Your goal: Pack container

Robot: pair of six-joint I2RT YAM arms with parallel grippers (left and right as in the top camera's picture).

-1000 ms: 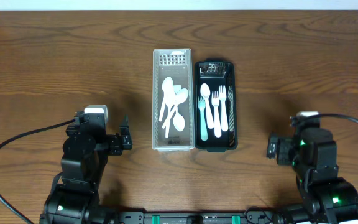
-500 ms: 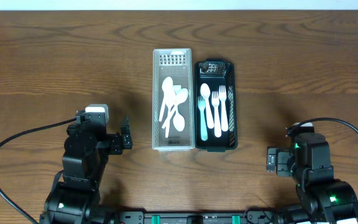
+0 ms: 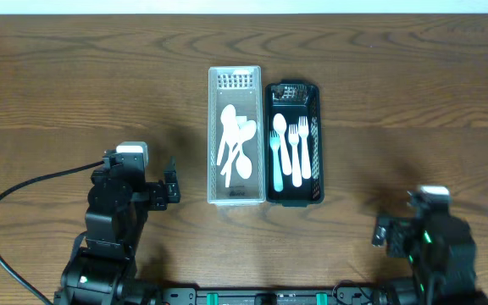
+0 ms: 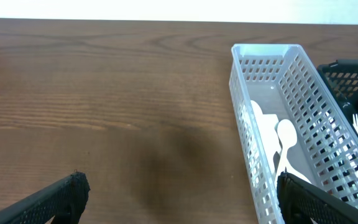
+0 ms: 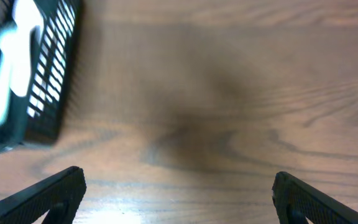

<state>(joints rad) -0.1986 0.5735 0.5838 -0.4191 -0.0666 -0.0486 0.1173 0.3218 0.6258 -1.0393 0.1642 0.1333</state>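
Note:
A clear plastic basket (image 3: 214,127) in the table's middle holds several white spoons (image 3: 234,144). A black basket (image 3: 318,127) beside it on the right holds a teal fork, a white spoon and white forks (image 3: 297,151). My left gripper (image 3: 171,188) is open and empty, left of the clear basket, which shows in the left wrist view (image 4: 266,81). My right gripper (image 3: 381,233) is open and empty near the front edge, right of the black basket (image 5: 48,93). My fingertips frame bare wood in the left wrist view (image 4: 179,199) and in the right wrist view (image 5: 179,193).
The wooden table (image 3: 74,76) stretches around the two baskets. A black cable (image 3: 15,199) runs from the left arm toward the front left edge.
My right arm has pulled back toward the front edge and slightly right. The left arm and the baskets have not moved.

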